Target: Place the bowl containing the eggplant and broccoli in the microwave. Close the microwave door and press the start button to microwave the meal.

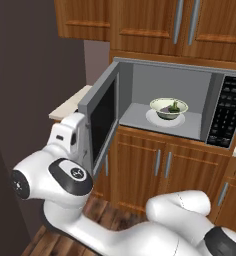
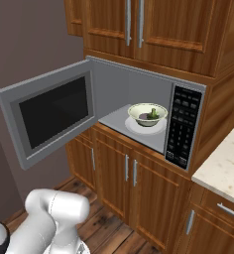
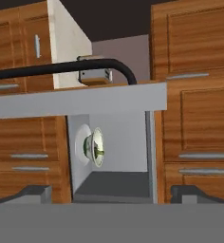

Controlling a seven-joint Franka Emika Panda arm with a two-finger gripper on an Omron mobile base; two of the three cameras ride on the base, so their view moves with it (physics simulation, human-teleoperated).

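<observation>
- Nearest, the gripper (image 3: 112, 192) is spread wide, nothing between its tips; the hand sits rolled sideways behind the microwave door (image 1: 102, 122), arm bent low at 7 o'clock.
- Door's black bar handle (image 3: 66, 68) shows above.
- Farther in, the bowl (image 1: 168, 107) (eggplant (image 1: 165, 108), broccoli (image 1: 175, 106)) sits inside the microwave (image 2: 139, 94).
- Keypad (image 2: 182, 126) writing unreadable.

soft, even rendered light is falling across all views — no glare and no hard shadows showing. the microwave (image 1: 170, 100) cavity is sitting in flat grey shade, its door glass (image 2: 52, 116) reading near black. edges are looking slightly jagged and low-resolution, with no lens distortion — the wall at 9 o'clock is staying dim.
</observation>
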